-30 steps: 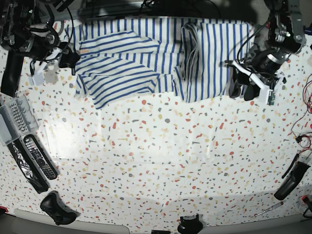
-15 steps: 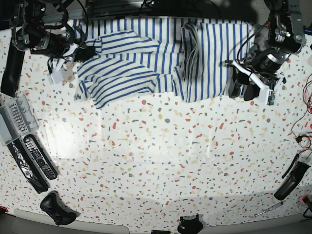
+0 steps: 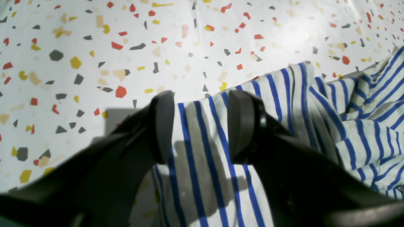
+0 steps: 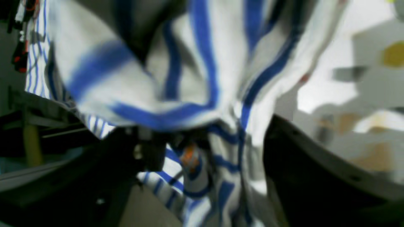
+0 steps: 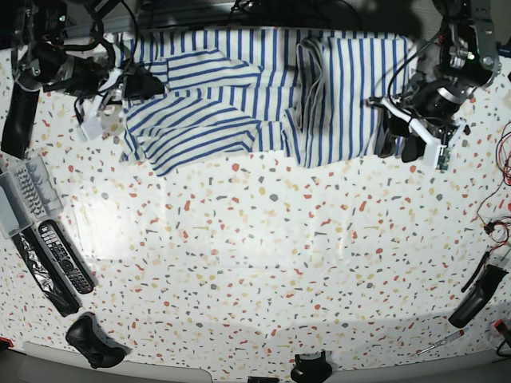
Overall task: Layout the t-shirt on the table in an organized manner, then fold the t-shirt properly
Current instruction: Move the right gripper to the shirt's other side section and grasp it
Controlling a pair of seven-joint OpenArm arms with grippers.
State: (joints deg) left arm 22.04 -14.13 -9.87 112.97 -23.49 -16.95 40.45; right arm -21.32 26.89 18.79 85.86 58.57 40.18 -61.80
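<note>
Clearly found the t-shirt (image 5: pixel 263 96) stretched along the far edge of the table (image 5: pixel 263 263), with its long axis running from side to side, from one arm to the other. Saw the left gripper (image 3: pixel 200 126) at the flatter end, on the base view's right. Noted its fingers (image 3: pixel 162 126) spread apart and not pinching: one at the very edge of the cloth, the other over the stripes, with a strip of hem lying loose between them. Saw the right gripper (image 5: pixel 132 84) at the opposite end, touching the crumpled, doubled-over part. Found striped cloth bunched close before the right wrist camera, too blurred; could not tell whether clenched or released there. Judged the crumpled end nearer to the right arm, so the smoothing probably to be done by pulling outward along the long axis from that side.
</note>
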